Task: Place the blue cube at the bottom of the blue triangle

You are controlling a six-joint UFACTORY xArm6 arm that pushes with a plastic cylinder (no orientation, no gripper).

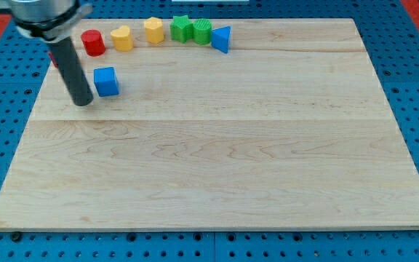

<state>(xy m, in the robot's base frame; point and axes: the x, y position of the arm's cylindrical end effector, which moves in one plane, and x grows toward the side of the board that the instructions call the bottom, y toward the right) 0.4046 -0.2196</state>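
Observation:
The blue cube sits on the wooden board near the view's top left. The blue triangle lies at the right end of a row of blocks along the view's top edge, well to the right of the cube. My tip rests on the board just left of and slightly below the blue cube, close to it; I cannot tell whether it touches. The dark rod rises up and to the left from the tip.
The top row holds a red cylinder, a yellow heart-like block, a yellow hexagon, a green star and a green round block. A red block is partly hidden behind the rod. The board lies on a blue pegboard.

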